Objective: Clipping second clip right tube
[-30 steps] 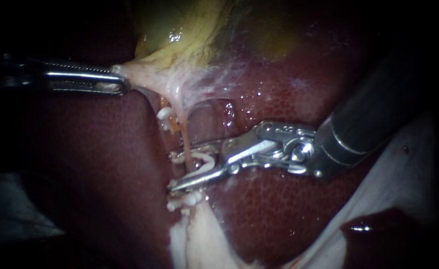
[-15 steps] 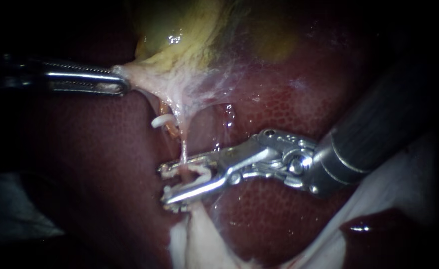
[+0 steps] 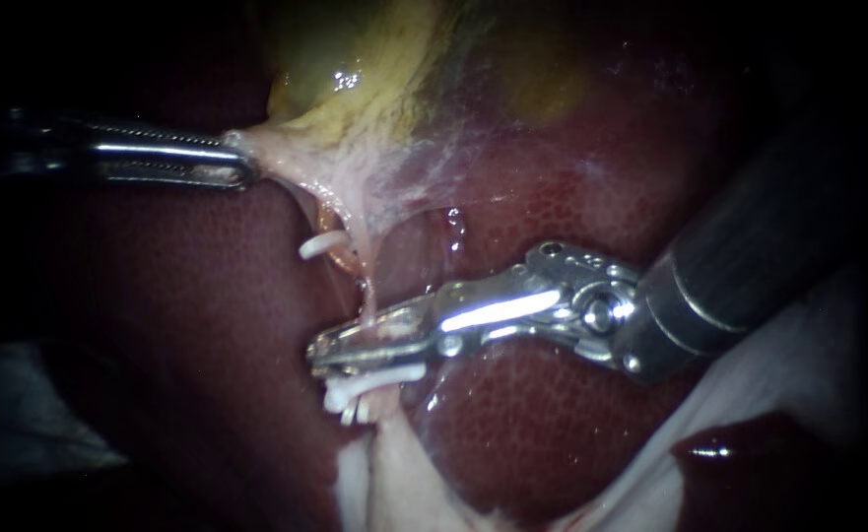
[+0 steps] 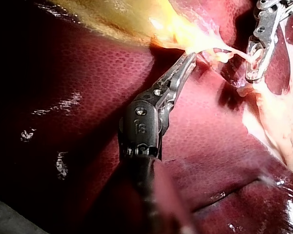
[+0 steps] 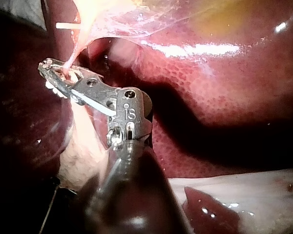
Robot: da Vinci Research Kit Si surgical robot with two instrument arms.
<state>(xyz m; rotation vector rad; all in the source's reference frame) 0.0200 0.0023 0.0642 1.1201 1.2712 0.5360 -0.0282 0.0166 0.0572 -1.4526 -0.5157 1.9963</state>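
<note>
Liver: dark maroon, fine speckled cell pattern, wet glints. Gallbladder: yellow-green, whitish webbing along its lower edge. Tube: pale pink. Clip: white. Right instrument: bright silver jaws, dark grey shaft with thin pale rings. Left instrument: silver, ridged edge; shaft probably black, too dim to tell.
</note>
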